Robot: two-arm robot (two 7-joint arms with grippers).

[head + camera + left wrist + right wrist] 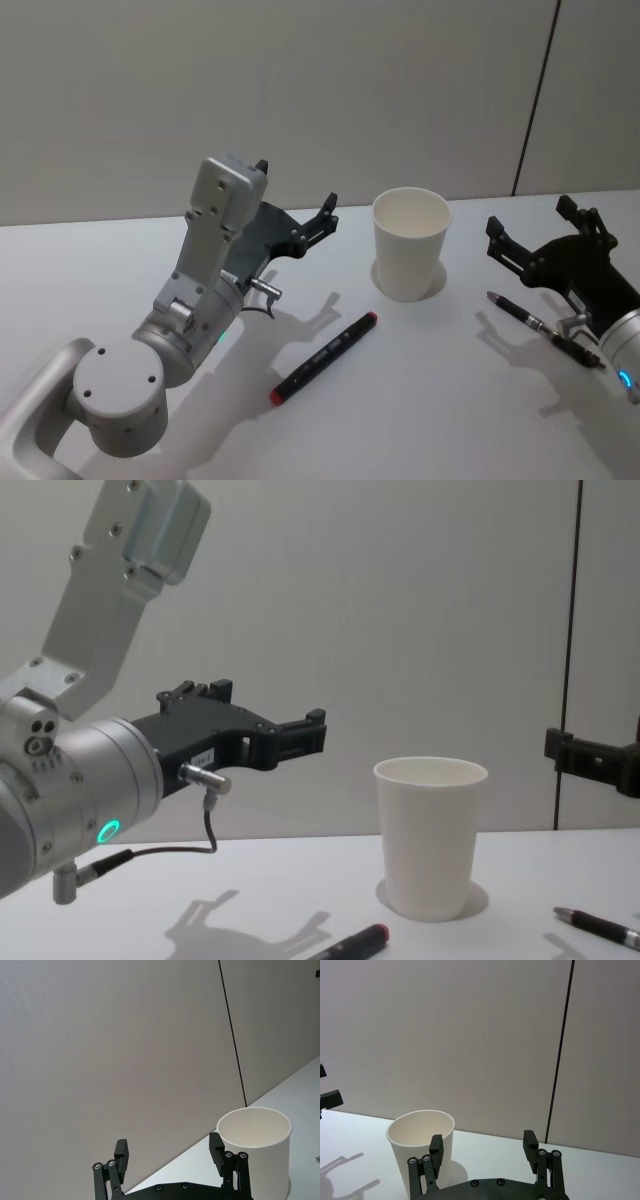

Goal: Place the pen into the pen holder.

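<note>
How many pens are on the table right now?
2. A black marker with red ends lies in front of the paper cup, toward the left. A slim dark pen lies right of the cup, beside the right gripper. The cup's inside bottom is hidden.

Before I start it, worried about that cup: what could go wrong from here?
The pen holder is a paper cup standing free between the left gripper and right gripper, both with jaws open; a brush could topple it. Two pens lie flat, the red-tipped marker and the thin pen; either may roll or be mistaken.

A white table (430, 400) meets a grey wall (300, 80).
</note>
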